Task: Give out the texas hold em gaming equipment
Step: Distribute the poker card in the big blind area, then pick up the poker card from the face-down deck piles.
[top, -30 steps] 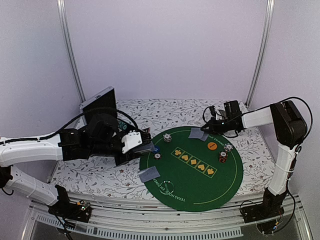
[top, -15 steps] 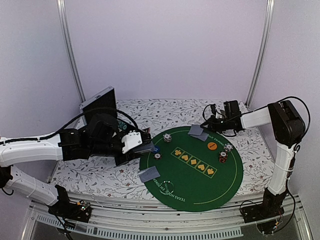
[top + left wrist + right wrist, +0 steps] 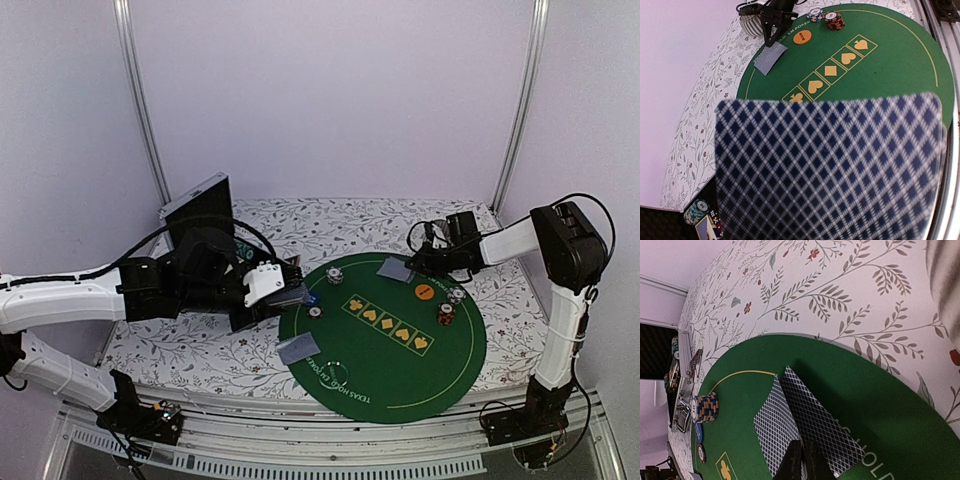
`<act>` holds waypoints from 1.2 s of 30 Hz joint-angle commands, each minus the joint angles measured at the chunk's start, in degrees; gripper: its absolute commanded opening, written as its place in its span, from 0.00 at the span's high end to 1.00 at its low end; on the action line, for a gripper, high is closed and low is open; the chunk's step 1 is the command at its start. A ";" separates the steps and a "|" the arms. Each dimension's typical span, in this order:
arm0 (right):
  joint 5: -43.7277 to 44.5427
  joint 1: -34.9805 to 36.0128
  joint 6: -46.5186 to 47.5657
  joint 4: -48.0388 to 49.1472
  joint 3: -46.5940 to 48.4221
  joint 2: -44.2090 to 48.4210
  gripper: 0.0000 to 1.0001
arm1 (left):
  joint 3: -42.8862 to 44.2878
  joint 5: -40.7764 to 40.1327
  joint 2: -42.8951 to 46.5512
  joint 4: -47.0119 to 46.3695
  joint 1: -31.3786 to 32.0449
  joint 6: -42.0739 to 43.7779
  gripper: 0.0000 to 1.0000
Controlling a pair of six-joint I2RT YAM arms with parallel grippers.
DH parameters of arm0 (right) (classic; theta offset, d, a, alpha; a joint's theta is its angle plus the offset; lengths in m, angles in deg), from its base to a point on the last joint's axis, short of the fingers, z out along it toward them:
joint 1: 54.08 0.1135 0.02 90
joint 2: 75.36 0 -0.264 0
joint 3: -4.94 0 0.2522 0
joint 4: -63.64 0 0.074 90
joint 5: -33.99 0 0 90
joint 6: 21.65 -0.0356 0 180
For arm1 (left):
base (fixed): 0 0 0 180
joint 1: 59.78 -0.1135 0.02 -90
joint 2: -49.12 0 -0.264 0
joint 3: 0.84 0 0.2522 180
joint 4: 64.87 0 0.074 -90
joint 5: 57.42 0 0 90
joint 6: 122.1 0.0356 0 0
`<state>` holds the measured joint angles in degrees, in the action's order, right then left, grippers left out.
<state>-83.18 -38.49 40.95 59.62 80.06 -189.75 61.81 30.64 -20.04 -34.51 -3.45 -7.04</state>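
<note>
Right gripper (image 3: 803, 445) pinched together, tips at the nearest edge of two overlapped grey-blue diamond-backed paper playing cards (image 3: 805, 415) flat on the round green felt mat (image 3: 880, 405); left gripper (image 3: 290, 296) clamps a deck of blue-diamond-backed cards (image 3: 830, 170) between its fingers; thin, light, slick, bendy, so probably best pinched by an edge.

On the mat (image 3: 440, 370), overlapping cards (image 3: 396, 268) lie at the far edge, a card (image 3: 298, 348) near-left — chip stacks (image 3: 446, 313) at right.
</note>
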 commanded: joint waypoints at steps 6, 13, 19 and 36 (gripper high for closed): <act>3.85 -0.24 0.12 -0.73 -1.42 4.30 0.74 | -0.04 0.81 -0.44 -0.86 -0.57 0.00 0.58; 8.32 0.64 0.43 -4.18 -3.00 10.33 0.58 | -0.02 0.95 -0.36 -0.82 -0.53 0.06 0.58; 15.56 7.68 6.05 -10.72 -0.54 18.84 0.27 | 0.02 0.83 -0.31 -0.86 -0.55 0.20 0.58; -13.87 30.94 5.77 -11.02 12.02 20.33 0.01 | 0.12 -0.33 0.00 -1.28 -0.58 0.25 0.58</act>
<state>-94.75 -9.48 49.98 49.78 89.33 -166.82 61.81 30.58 -20.04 -34.49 -3.45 -7.02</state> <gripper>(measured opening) 0.988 0.420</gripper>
